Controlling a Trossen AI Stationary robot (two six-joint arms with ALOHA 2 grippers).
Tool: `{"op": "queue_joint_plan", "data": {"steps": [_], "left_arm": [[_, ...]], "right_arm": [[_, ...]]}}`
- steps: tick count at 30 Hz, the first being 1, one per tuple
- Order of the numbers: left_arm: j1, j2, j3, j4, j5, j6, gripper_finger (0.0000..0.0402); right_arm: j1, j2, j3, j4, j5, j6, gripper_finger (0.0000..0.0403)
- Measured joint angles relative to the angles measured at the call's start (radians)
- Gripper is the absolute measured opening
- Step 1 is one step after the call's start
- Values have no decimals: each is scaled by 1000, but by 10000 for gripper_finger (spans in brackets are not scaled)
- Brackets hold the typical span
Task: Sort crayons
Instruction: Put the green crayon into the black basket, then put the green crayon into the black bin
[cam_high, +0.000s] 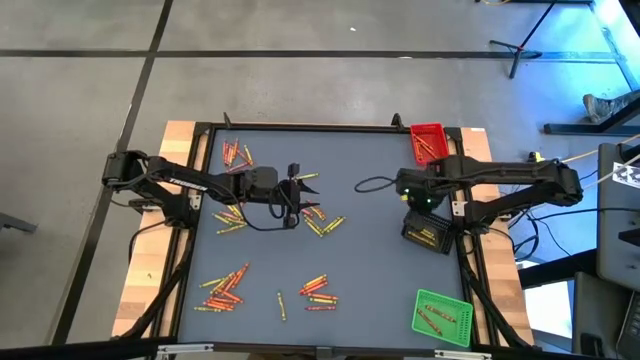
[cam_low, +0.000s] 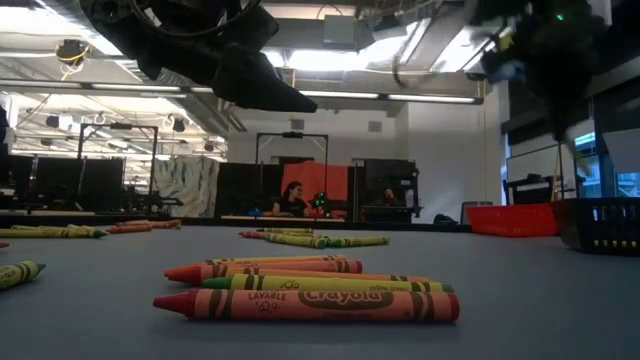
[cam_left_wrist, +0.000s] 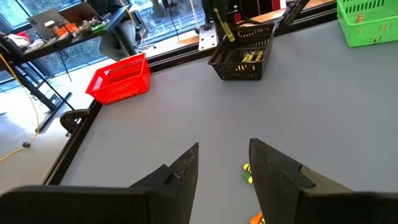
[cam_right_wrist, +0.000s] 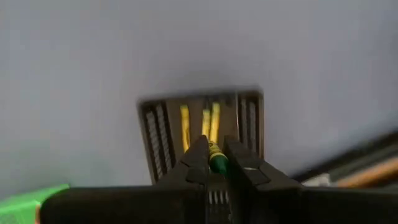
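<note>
A: Any writing you can read?

B: Only in the low view. The nearest red crayon (cam_low: 305, 304), lying on the near part of the table (cam_low: 520, 300), has a wrapper printed "Crayola", with "LAVABLE" in small letters to the left of the brand name.

A: What about the crayons stacked just behind it?

B: Their wrappers carry print too, but it is too small to make out.

A: Trays, arms, the room behind?

B: Nothing legible on any of them.
</note>
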Motion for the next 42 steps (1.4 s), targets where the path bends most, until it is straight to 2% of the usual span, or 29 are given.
{"op": "queue_joint_plan", "data": {"steps": [3, 9, 14, 18, 20, 23, 28, 32, 39, 42], "left_arm": [[0, 0, 0, -3, 0, 0, 126], [0, 0, 0, -2, 0, 0, 126], [0, 0, 0, -2, 0, 0, 126], [0, 0, 0, -2, -10, 0, 126], [0, 0, 0, -3, -49, -4, 126], [12, 0, 0, -26, -138, -25, 126], [73, 0, 0, -118, -245, -43, 126], [167, 0, 0, -183, -244, -86, 126], [340, 0, 0, -313, -23, -134, 126], [389, 19, 0, -319, 58, -152, 126]], "right_arm": [[0, 1, -75, -1, -45, 48, 27], [-2, 2, -202, 36, -57, 91, 42], [-2, 2, -215, 85, -71, 66, 112], [-2, 2, -198, 61, -136, 63, 178], [-2, 2, -167, 63, -150, 65, 202], [0, 2, -119, 106, -95, 57, 223], [0, 1, -77, 333, 34, -93, 228], [0, 1, -108, 655, 158, -257, 226], [-1, 11, -198, 1139, 184, -513, 225], [-2, 11, -238, 1287, 184, -574, 225]]}}
